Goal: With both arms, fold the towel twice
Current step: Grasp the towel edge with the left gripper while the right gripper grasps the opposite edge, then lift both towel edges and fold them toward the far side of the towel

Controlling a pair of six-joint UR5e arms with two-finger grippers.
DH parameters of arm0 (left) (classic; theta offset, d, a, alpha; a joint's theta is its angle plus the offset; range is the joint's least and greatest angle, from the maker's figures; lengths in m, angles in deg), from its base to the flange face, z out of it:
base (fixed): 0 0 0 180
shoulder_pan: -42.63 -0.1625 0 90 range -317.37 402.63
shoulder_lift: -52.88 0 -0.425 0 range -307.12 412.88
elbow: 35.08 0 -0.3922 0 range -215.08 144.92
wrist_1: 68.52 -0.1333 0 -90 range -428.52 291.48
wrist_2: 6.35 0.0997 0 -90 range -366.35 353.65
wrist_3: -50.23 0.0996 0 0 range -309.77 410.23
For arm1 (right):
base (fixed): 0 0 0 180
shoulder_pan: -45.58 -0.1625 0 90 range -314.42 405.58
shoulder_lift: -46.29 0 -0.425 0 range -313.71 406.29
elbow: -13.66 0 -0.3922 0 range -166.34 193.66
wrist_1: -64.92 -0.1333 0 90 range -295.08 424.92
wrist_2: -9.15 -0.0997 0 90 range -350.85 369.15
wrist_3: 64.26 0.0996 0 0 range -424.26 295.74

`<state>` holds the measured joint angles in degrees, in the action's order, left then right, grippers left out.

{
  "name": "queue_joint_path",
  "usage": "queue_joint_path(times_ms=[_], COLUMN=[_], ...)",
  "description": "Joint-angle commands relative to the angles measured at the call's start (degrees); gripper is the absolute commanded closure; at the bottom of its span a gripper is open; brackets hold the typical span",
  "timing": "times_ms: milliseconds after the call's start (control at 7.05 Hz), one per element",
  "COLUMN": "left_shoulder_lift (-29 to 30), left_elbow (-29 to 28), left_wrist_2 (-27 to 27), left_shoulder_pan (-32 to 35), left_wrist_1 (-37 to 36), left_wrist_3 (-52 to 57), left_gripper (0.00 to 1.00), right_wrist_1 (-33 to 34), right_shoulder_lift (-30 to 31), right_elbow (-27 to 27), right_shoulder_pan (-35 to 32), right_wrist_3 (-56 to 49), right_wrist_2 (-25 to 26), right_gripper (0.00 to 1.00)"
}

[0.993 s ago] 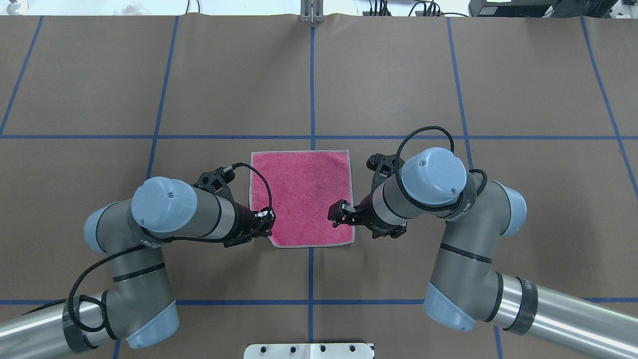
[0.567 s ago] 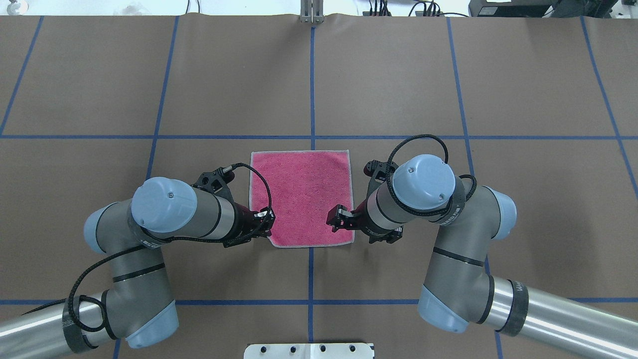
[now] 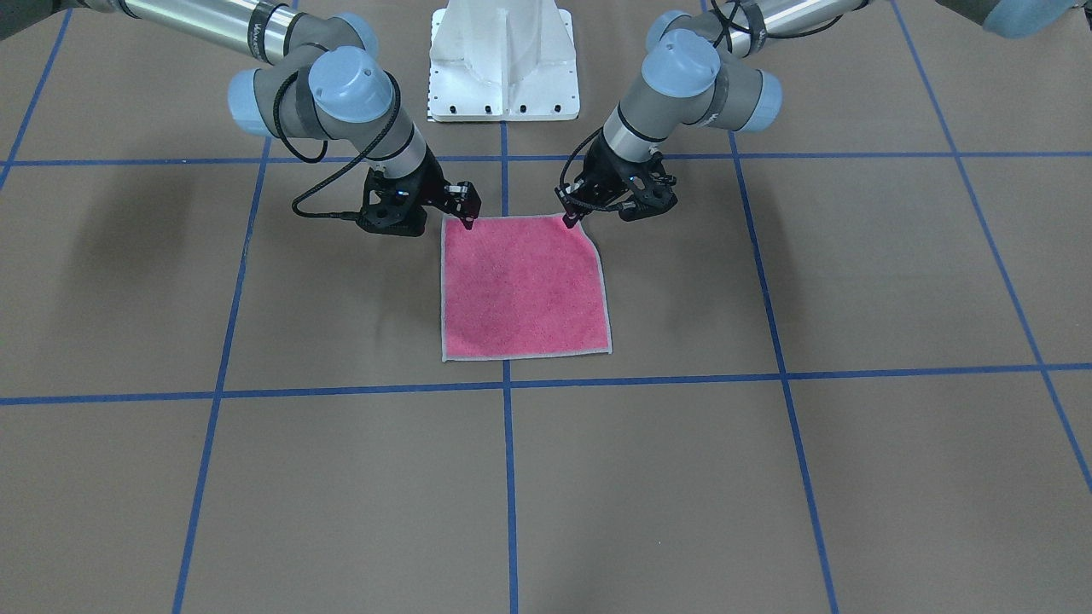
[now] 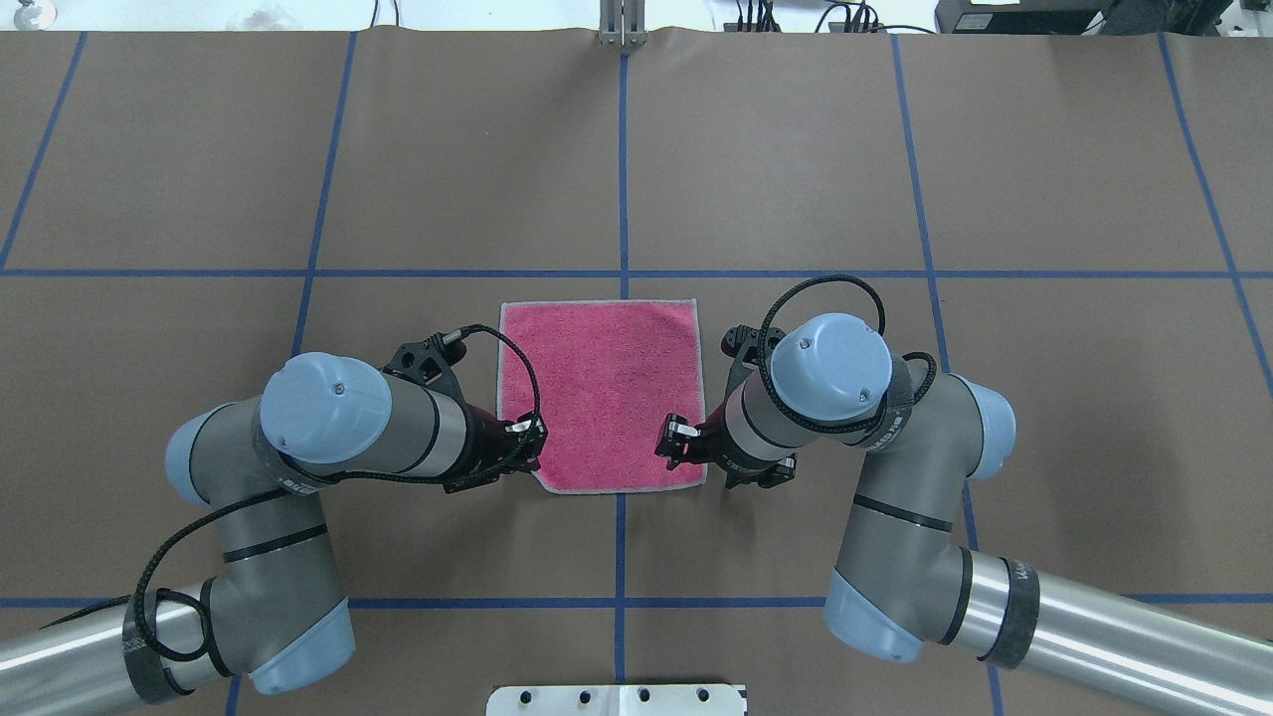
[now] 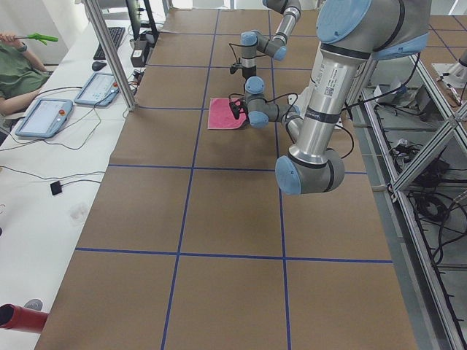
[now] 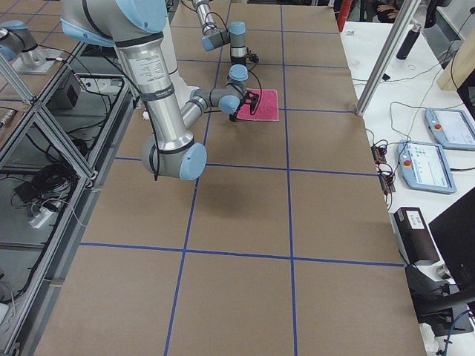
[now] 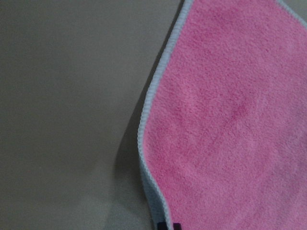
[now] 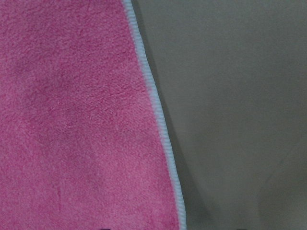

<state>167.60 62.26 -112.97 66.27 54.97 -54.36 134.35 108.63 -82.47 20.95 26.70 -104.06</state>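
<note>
Overhead: I see the towel pink face up, flat on the table. The left gripper is at its 7 o'clock corner, which is drawn inward, and the right gripper is over the edge near 5 o'clock. Front-facing: I read the left gripper as clamped onto the 1 o'clock corner, with that side edge bowed; the right gripper's tip meets the 11 o'clock corner, but I cannot tell whether it is parted or pinched. Wrist views: pink pile, grey edging and bare table, the left one showing the hem raised over a shadow.
</note>
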Motion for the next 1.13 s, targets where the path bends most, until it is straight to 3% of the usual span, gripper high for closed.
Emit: queue_joint_path(times_ms=[0, 142, 993], left_shoulder_lift=[-0.02, -0.02, 0.24], left_elbow=[-0.05, -0.05, 0.66], left_wrist_2=[0.0, 0.0, -0.44], left_shoulder_pan=[0.0, 0.0, 2.36], left_wrist_1=[0.0, 0.0, -0.09], left_wrist_3=[0.0, 0.0, 0.26], left_gripper=[1.0, 1.0, 1.0], right_wrist_1=[0.0, 0.0, 0.0], right_shoulder_lift=[-0.02, -0.02, -0.37], right_elbow=[0.25, 0.25, -0.37], right_shoulder_pan=[0.2, 0.2, -1.89], right_wrist_3=[0.1, 0.1, 0.19], right_wrist_2=[0.0, 0.0, -0.09], right_gripper=[0.7, 0.97, 1.0])
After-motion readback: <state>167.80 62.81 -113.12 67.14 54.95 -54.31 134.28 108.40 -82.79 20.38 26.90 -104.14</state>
